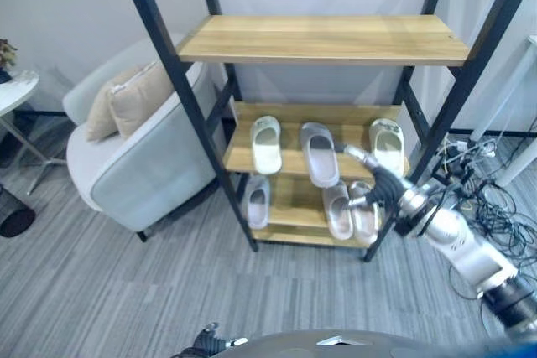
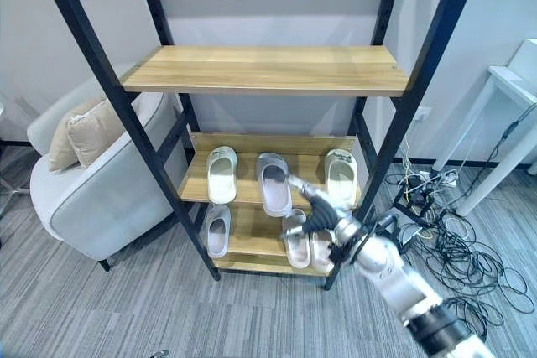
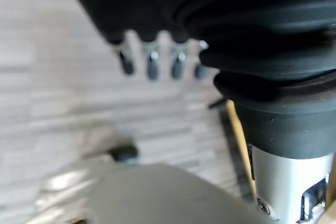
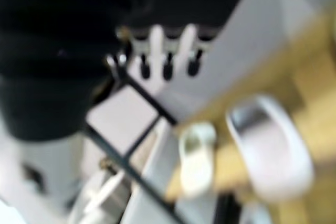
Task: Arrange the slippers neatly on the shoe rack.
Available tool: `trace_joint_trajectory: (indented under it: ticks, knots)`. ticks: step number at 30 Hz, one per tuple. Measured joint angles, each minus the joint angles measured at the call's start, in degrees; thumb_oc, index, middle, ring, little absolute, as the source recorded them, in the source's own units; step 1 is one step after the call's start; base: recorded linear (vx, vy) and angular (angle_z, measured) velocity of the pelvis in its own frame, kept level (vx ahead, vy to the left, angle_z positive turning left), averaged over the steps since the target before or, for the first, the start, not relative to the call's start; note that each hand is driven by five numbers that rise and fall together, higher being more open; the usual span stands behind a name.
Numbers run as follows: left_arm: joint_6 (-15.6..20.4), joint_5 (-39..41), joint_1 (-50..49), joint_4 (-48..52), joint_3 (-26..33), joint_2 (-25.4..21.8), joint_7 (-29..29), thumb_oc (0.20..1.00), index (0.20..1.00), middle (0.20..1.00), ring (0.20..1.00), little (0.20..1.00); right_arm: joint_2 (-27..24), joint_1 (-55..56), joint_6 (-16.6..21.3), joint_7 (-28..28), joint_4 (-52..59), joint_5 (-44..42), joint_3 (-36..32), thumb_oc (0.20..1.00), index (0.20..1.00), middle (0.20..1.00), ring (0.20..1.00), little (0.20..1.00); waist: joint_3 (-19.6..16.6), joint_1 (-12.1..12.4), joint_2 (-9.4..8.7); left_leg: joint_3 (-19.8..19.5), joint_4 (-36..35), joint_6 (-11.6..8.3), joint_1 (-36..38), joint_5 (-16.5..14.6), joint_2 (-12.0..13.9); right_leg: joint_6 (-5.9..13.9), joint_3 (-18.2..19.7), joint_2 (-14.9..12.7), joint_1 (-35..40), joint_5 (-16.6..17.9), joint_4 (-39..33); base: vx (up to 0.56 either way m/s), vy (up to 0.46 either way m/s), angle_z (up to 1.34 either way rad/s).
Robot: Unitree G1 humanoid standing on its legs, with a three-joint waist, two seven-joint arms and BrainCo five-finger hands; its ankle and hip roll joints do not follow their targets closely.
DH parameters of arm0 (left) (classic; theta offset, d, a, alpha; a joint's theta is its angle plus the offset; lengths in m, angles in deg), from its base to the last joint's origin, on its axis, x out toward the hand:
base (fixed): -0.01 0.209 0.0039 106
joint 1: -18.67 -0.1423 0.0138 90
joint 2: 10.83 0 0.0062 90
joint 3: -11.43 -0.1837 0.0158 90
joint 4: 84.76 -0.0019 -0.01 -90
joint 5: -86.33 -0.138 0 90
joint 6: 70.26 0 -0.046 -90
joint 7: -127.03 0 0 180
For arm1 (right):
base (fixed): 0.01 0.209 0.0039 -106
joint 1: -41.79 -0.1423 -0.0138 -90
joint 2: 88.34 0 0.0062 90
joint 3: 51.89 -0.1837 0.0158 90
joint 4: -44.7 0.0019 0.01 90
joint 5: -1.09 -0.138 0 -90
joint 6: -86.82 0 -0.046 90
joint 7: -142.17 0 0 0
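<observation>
Six slippers sit on the shoe rack [image 1: 210,136] in the left eye view: three on the middle shelf, three on the bottom one. The right hand [image 1: 379,180] reaches in at the front right of the middle shelf, fingers extended and apart, holding nothing, one pointing toward the grey slipper [image 1: 320,153]. That slipper lies to the hand's left and close, long axis running front to back, slightly skewed beside the white slipper [image 1: 266,144] (my read: next move goes leftward).

Right eye view: same layout; the other white slipper [image 2: 340,178] sits just behind the hand.

Left wrist view: the left hand [image 3: 152,64] hangs over the floor, fingers straight, well away from the rack, so the right hand is nearer.

Right wrist view: fingers [image 4: 167,61] straight, grey slipper past them.
</observation>
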Motion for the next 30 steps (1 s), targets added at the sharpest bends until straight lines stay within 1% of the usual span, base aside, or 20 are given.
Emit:
trace_joint_trajectory:
  ticks: [1, 3, 4, 6, 11, 13, 15, 16, 18, 20, 21, 22, 24, 26, 27, 30]
  knots:
    - [0.15, 0.01, 0.08, -0.09, 0.04, -0.14, -0.01, 1.0, 1.0, 1.0, 1.0, 1.0, -0.62, -2.69, -0.42, -2.13, -4.29, 2.72, 0.19, 1.0, 1.0, 1.0, 1.0, 1.0, 0.25, 0.45, -0.32, -0.1, 0.18, 0.01, -0.02, 0.01, -0.04, 0.09, -0.1, -0.05, -0.12, -0.07, 0.0, 0.08, -0.003, -0.02]
    - [0.69, -0.01, 0.06, -0.12, -0.69, -0.4, -0.06, 1.0, 1.0, 1.0, 1.0, 1.0, -0.6, -7.45, -0.61, -4.38, -9.7, 5.44, 1.98, 1.0, 1.0, 1.0, 1.0, 1.0, 0.44, 0.8, -0.3, 0.16, 0.2, 0.03, -0.64, 0.0, -0.03, 0.13, 0.31, -0.04, -0.81, -0.06, 0.0, 0.08, 0.005, -0.09]
    - [0.68, 0.01, 0.43, -0.2, -1.4, -0.55, -0.06, 1.0, 1.0, 1.0, 1.0, 1.0, 0.07, -10.0, -0.96, -5.97, -13.27, 5.43, 2.03, 1.0, 1.0, 1.0, 1.0, 1.0, 0.72, 0.85, -0.22, 0.34, 0.21, 0.04, -0.82, 0.02, -0.04, 0.15, 0.39, -0.04, -1.1, 0.04, 0.0, 0.07, 0.006, -0.07]
    - [0.69, 0.03, 1.06, -0.25, -2.27, -0.69, -0.05, 1.0, 1.0, 1.0, 1.0, 1.0, -0.08, -12.55, -2.12, -7.4, -17.9, 5.44, 2.61, 1.0, 1.0, 1.0, 1.0, 1.0, 0.87, 1.34, -0.18, 0.32, 0.22, 0.05, -0.81, 0.02, -0.07, 0.16, 0.34, -0.04, -1.19, 0.03, 0.0, 0.06, 0.004, 0.01]
    - [0.88, 0.94, 1.82, -0.18, -2.64, -0.56, -0.04, 1.0, 1.0, 1.0, 1.0, 1.0, -0.03, -20.07, -3.64, -10.17, -26.18, 5.35, 5.58, 1.0, 1.0, 1.0, 1.0, 1.0, 2.26, 1.95, 0.4, 0.28, 0.24, -0.01, -2.71, 0.15, -0.09, -0.06, 0.32, -0.01, -3.11, 0.31, 0.0, 0.03, 0.005, 0.0]
    - [0.96, 1.18, 2.28, -0.12, -2.63, -0.44, -0.05, 1.0, 1.0, 1.0, 1.0, 1.0, -0.04, -21.81, -4.22, -10.74, -27.72, 5.34, 6.0, 1.0, 1.0, 1.0, 1.0, 1.0, 3.65, 2.09, 0.62, 0.17, 0.24, -0.04, -3.29, 0.33, -0.11, -0.15, 0.23, 0.05, -3.69, 0.49, 0.0, 0.0, 0.0, 0.0]
    - [0.96, 1.2, 2.72, -0.12, -2.63, -0.45, -0.06, 1.0, 1.0, 1.0, 1.0, 1.0, -0.02, -22.91, -4.44, -10.86, -28.64, 5.21, 7.19, 1.0, 1.0, 1.0, 1.0, 1.0, 3.72, 2.06, 0.68, 0.1, 0.52, -0.08, -4.91, 0.48, -0.1, -0.34, 0.12, 0.12, -5.13, 0.77, 0.02, -0.07, 0.003, 0.02]
    - [0.98, 1.23, 3.05, -0.12, -2.63, -0.48, -0.08, 1.0, 1.0, 1.0, 1.0, 1.0, -0.01, -23.06, -4.45, -10.88, -28.75, 5.13, 7.26, 1.0, 1.0, 1.0, 1.0, 1.0, 4.35, 2.31, 0.62, 0.09, 0.61, -0.09, -5.06, 0.49, -0.11, -0.34, 0.09, 0.13, -5.26, 0.78, 0.02, -0.08, 0.008, 0.0]
    - [1.14, 2.47, 5.01, -0.23, -3.51, -0.98, -0.11, 1.0, 1.0, 1.0, 1.0, 1.0, -0.75, -28.59, -4.47, -11.18, -32.77, 4.1, 10.29, 1.0, 1.0, 1.0, 1.0, 1.0, 5.63, 2.63, 0.54, -0.03, 1.98, -0.28, -9.34, 0.63, -0.29, -0.11, 0.18, 0.08, -8.96, 1.29, 0.05, -0.09, 0.009, -0.01]
    - [1.58, 3.23, 6.77, 1.27, -5.69, -1.51, -0.23, 1.0, 1.0, 1.0, 1.0, 1.0, -3.16, -32.52, -3.79, -11.39, -34.54, 2.94, 10.85, 1.0, 1.0, 1.0, 1.0, 1.0, 8.56, 3.57, 0.36, -0.22, 3.25, -0.43, -12.59, 1.19, -0.41, -0.29, 0.05, 0.01, -11.48, 2.59, 0.25, -0.05, 0.011, 0.07]
    - [2.37, 3.43, 8.86, 0.92, -7.3, -2.08, -1.17, 1.0, 1.0, 1.0, 1.0, 1.0, -3.51, -36.74, -4.41, -11.54, -40.12, 1.94, 11.6, 1.0, 1.0, 1.0, 1.0, 1.0, 10.92, 4.69, 0.18, -0.45, 3.82, -0.55, -14.5, 1.41, -0.5, -0.46, -0.15, 0.06, -12.98, 3.09, 0.16, 0.0, 0.024, 0.09]
    - [2.57, 3.51, 9.02, 0.97, -7.18, -2.08, -1.37, 1.0, 1.0, 1.0, 1.0, 1.0, -3.35, -36.79, -4.29, -11.61, -39.89, 1.35, 11.99, 1.0, 1.0, 1.0, 1.0, 1.0, 11.51, 4.97, 0.03, -0.49, 3.74, -0.55, -14.5, 1.41, -0.52, -0.46, -0.2, 0.03, -12.98, 3.07, 0.15, 0.01, 0.035, 0.08]
    - [3.07, 5.29, 10.44, 1.0, -6.75, -2.72, -1.69, 1.0, 1.0, 1.0, 1.0, 1.0, -3.36, -38.61, -4.17, -11.91, -39.31, 0.11, 11.91, 1.0, 1.0, 1.0, 1.0, 1.0, 14.26, 5.05, -0.33, -0.47, 3.7, -0.44, -15.09, 1.5, -0.87, -0.39, -0.17, -0.21, -13.58, 3.05, 0.15, 0.02, 0.038, 0.01]
    - [3.59, 5.86, 10.8, 1.97, -7.14, -3.0, -2.81, 1.0, 1.0, 1.0, 1.0, 1.0, -3.25, -41.05, -4.05, -12.98, -40.81, -1.79, 11.87, 1.0, 1.0, 1.0, 1.0, 1.0, 15.17, 5.05, -0.61, -0.45, 4.19, -0.39, -17.61, 1.6, -1.07, -0.03, -0.14, -0.49, -15.87, 3.13, 0.15, 0.03, 0.03, 0.01]
    - [3.71, 6.27, 10.82, 2.46, -7.24, -2.95, -2.92, 1.0, 1.0, 1.0, 1.0, 1.0, -3.56, -41.79, -4.17, -13.36, -41.07, -2.31, 11.66, 1.0, 1.0, 1.0, 1.0, 1.0, 15.39, 5.15, -0.62, -0.5, 4.22, -0.26, -18.71, 1.85, -1.17, -0.26, -0.16, -0.55, -16.91, 3.79, 0.15, 0.03, 0.028, 0.02]
    - [3.99, 7.28, 10.88, 2.5, -7.22, -2.56, -3.59, 1.0, 1.0, 1.0, 1.0, 1.0, -3.55, -41.8, -4.17, -13.75, -41.01, -2.53, 11.8, 1.0, 1.0, 1.0, 1.0, 1.0, 15.74, 6.3, -0.76, -0.36, 4.15, -0.24, -18.85, 1.86, -1.47, -0.2, -0.16, -0.89, -17.11, 3.75, 0.13, 0.0, 0.0, 0.0]
